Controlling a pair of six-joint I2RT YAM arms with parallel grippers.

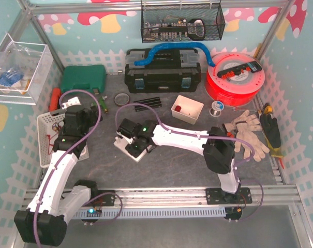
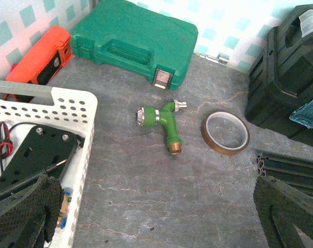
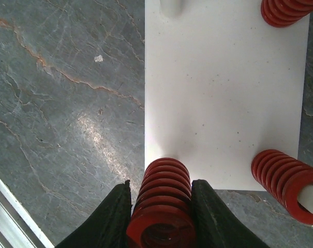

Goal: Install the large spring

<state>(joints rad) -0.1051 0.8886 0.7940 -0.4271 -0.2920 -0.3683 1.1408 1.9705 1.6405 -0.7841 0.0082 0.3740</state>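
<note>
1. Three red coils show in the right wrist view: the large spring (image 3: 165, 181), clamped in your right tool (image 3: 164, 222), and two more on the white plate (image 3: 223, 103).
2. Right tool state: both fingers are pressed on opposite sides of the large spring's upper coils. The coil axis points roughly at the wrist camera.
3. Location: the large spring's lower end meets the plate's near edge, close to its near-left corner. The coils hide whether a post is inside it, so I can't tell.
4. For reference, the near-right spring (image 3: 283, 178) sits over a white post (image 3: 312, 199), and the far-right spring (image 3: 288, 10) is at the plate's far-right corner. What looks like a bare post (image 3: 172, 6) stands at the far-left corner.
5. Handling, my read:
   - It's a stiff steel coil, dense for its size, and it won't crush under clamp force.
   - The painted round wire is slick, so expect it to pivot or roll between flat fingers if it's side-loaded.
   - Hold it across the diameter on the upper half and leave the bottom coils free to slide down a post.
6. Left tool (image 2: 156, 212): the fingers are spread wide with nothing between them. It's over the worktop (image 2: 161, 191) beside the white basket (image 2: 68, 103), well left of the plate.
7. Risk: the plate looks light, so a cocked spring could shove it instead of seating.
</note>
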